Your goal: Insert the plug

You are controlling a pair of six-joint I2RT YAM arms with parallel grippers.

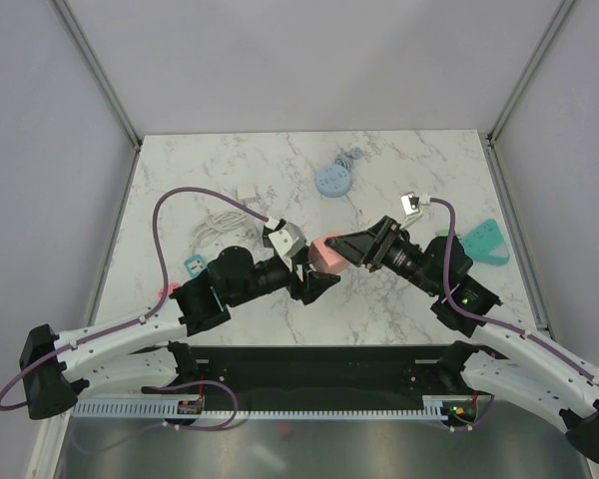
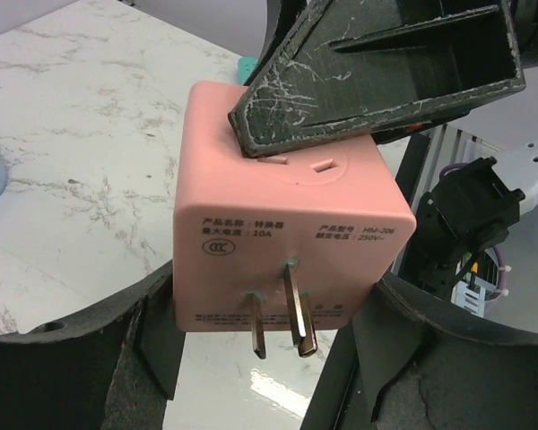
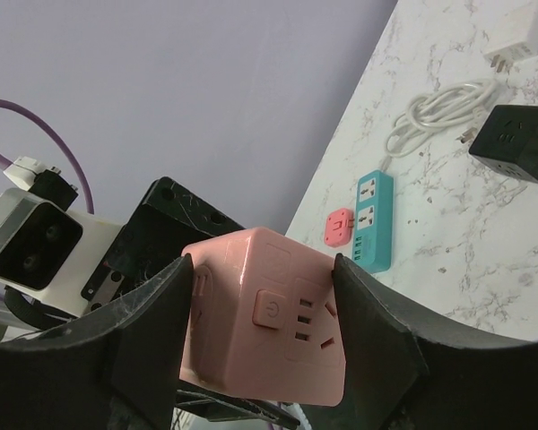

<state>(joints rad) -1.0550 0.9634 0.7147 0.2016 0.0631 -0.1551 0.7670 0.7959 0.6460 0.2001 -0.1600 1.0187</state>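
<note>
The plug is a pink cube adapter (image 1: 326,256) held in the air between both arms above the table's middle. In the left wrist view the adapter (image 2: 287,215) shows its label and metal prongs (image 2: 291,309), which point at the camera. My left gripper (image 2: 269,322) has a finger against each side of its lower part. My right gripper (image 3: 262,269) is shut on the adapter (image 3: 278,313) by two opposite sides, and the button and socket face shows. One right finger (image 2: 377,67) lies across the cube's top. In the top view the left gripper (image 1: 314,282) and right gripper (image 1: 341,247) meet at the cube.
A teal power strip (image 3: 374,219) with a small pink adapter (image 3: 339,228) beside it lies on the marble, along with a black cube adapter (image 3: 520,143), a white cable (image 3: 439,112) and a white charger (image 3: 518,31). A blue round socket (image 1: 334,180) lies at the back. Another teal strip (image 1: 484,241) lies at the right.
</note>
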